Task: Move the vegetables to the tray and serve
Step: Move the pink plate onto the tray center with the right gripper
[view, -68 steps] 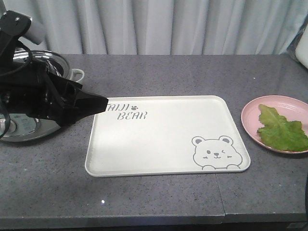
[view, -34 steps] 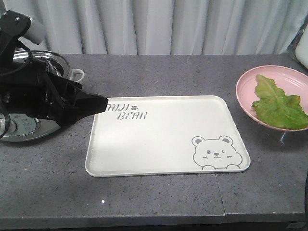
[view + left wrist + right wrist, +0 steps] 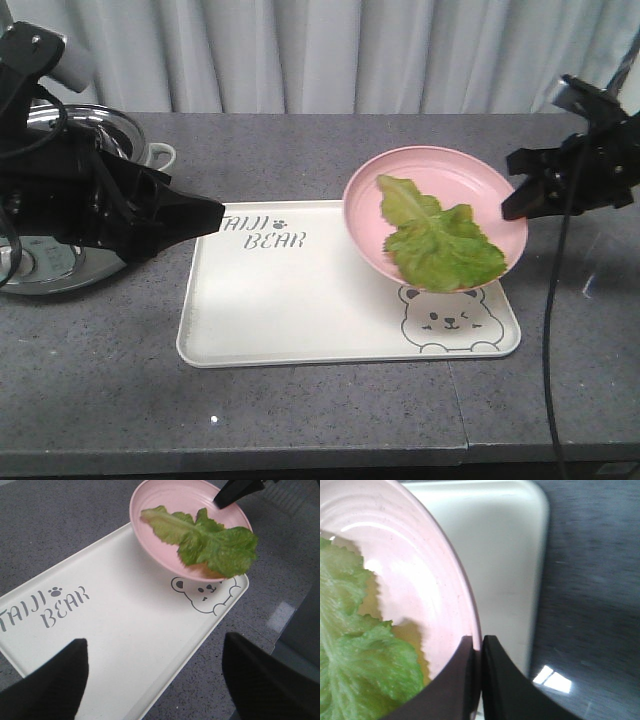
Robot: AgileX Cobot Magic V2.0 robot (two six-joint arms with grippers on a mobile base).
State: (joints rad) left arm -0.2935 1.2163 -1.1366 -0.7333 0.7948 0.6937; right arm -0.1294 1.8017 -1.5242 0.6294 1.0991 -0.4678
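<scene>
The right hand (image 3: 520, 195) is closed tight on the far right rim of the plate (image 3: 450, 172). In the wrist view its two fingers pinch the rim with almost no gap between them. The plate is in the air and tilted, with its low side toward the tray (image 3: 300, 300). The leaf (image 3: 440, 240) lies on the low half of the plate, and its front edge already hangs a little over the rim.

One second ago the plate lay flat on the bench (image 3: 300, 150), to the right of the tray. Half a second ago it was lifted there. Now it is above the right part of the tray, just over the bear drawing (image 3: 447, 320). I judge that the carrying is nearly finished and setting the plate down on the tray comes next. The leaf is not yet on the tray. The plate probably still needs to be levelled and lowered onto the tray.

The left hand (image 3: 205, 215) hangs over the left edge of the tray, wide open and holding nothing. It has not moved in this second. It is well apart from the plate, so nothing blocks the landing place. Behind the left arm stands a metal pot (image 3: 50, 262), partly hidden.
</scene>
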